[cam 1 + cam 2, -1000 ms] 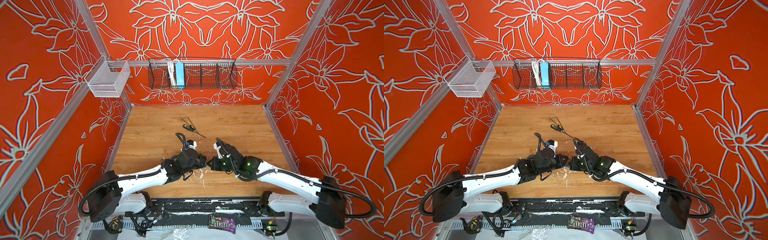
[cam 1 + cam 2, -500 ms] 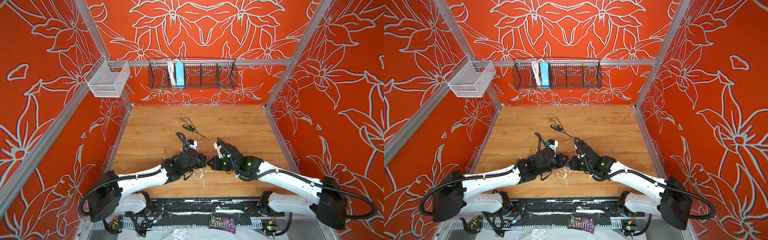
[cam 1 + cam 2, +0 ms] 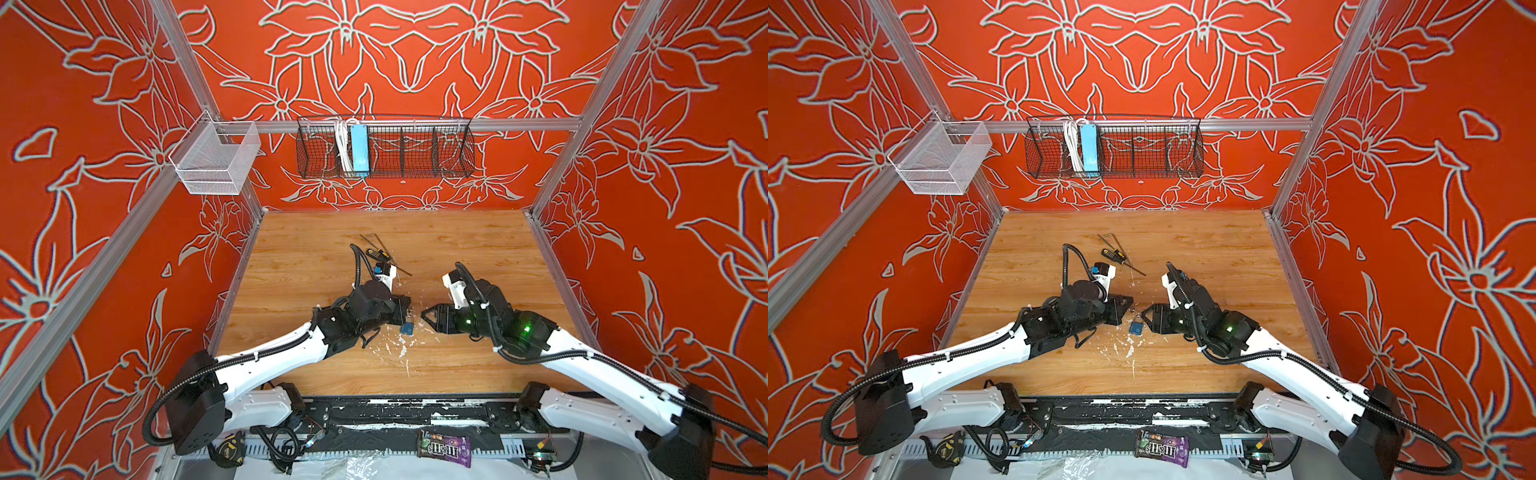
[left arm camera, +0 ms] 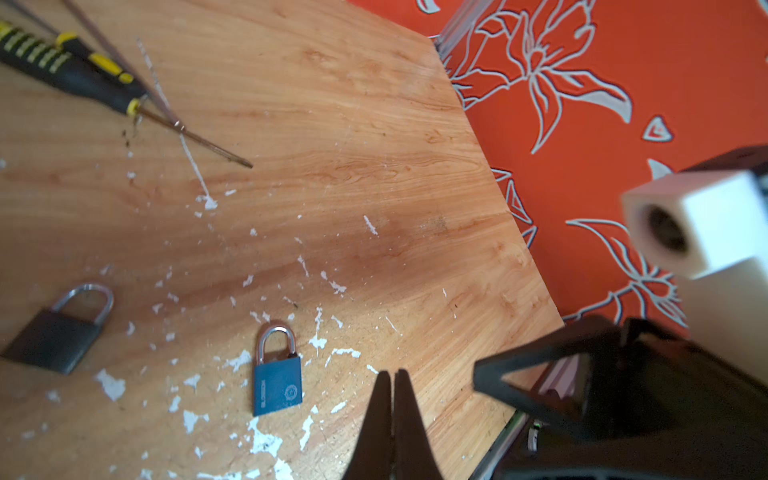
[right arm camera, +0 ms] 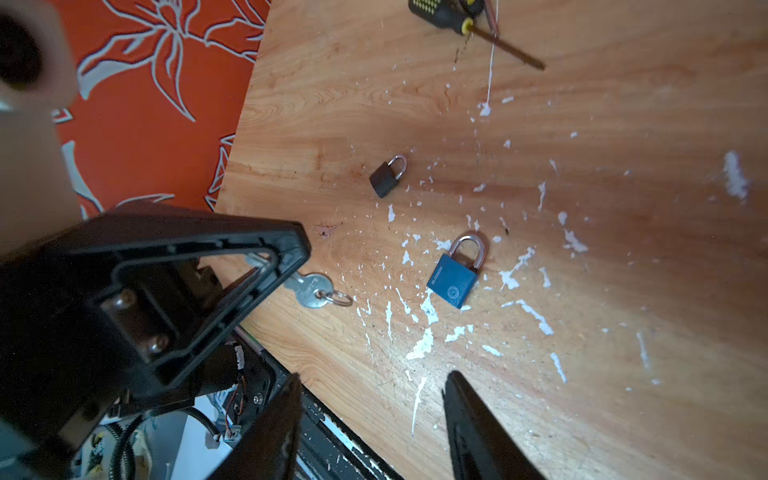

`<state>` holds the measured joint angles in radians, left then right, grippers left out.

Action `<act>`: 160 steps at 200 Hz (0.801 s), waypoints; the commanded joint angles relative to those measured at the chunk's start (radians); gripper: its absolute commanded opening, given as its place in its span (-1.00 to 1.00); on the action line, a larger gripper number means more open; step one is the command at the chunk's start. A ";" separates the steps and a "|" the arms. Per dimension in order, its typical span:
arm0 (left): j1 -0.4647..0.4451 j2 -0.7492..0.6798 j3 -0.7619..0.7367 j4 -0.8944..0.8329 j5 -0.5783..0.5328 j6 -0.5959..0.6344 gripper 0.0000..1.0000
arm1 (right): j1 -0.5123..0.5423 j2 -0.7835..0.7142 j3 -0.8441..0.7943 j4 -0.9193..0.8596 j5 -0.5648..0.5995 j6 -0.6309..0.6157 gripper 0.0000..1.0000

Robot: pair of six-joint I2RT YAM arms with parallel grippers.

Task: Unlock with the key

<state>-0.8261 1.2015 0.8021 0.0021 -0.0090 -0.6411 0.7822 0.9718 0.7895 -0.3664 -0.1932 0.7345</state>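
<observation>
A black wire basket [image 3: 455, 156] hangs on the back wall, far beyond the blue padlock [image 3: 407, 329]; its left part holds a pale blue power strip [image 3: 359, 149] standing on end, with a bundled white cable [image 3: 341, 145] touching its side; a white mesh basket [image 3: 216, 164] hangs on a rail well away from the padlock, on the left arm's side.

The blue padlock lies flat on the wooden table [image 3: 457, 241], shackle closed, among white paint flecks. The left gripper [image 4: 392, 374] hangs well above the table with its jaws pressed fully together, pinching a silver key [image 5: 309, 291] by the blade; the key's round head and small ring stick out sideways, well clear of the padlock. The right gripper [image 5: 374, 378] hangs about as high, across from it, jaws spread well apart and holding nothing. A black padlock [image 5: 386, 176] lies near the blue one, on the left arm's side and a little further back; a yellow-and-black screwdriver [image 4: 70, 70] lies well beyond that.

A second ago the two grippers met tip to tip above the padlock; now the right gripper has let go, opened and drawn back, leaving a gap in which the padlock shows in both top views; the left gripper stays clamped on the key.
</observation>
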 commanded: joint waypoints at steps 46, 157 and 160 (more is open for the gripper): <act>0.134 -0.001 0.090 -0.012 0.322 0.227 -1.00 | -0.152 -0.028 0.070 0.022 -0.357 -0.241 0.24; 0.176 0.031 0.197 -0.030 0.491 0.283 -1.00 | -0.302 0.107 -0.011 0.387 -0.732 -0.216 0.00; 0.176 0.032 0.199 -0.031 0.495 0.282 -1.00 | -0.307 0.109 -0.017 0.407 -0.742 -0.204 -0.01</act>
<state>-0.6579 1.2133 0.9676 -0.0216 0.4347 -0.3775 0.5030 1.0672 0.8162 -0.0879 -0.8406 0.5053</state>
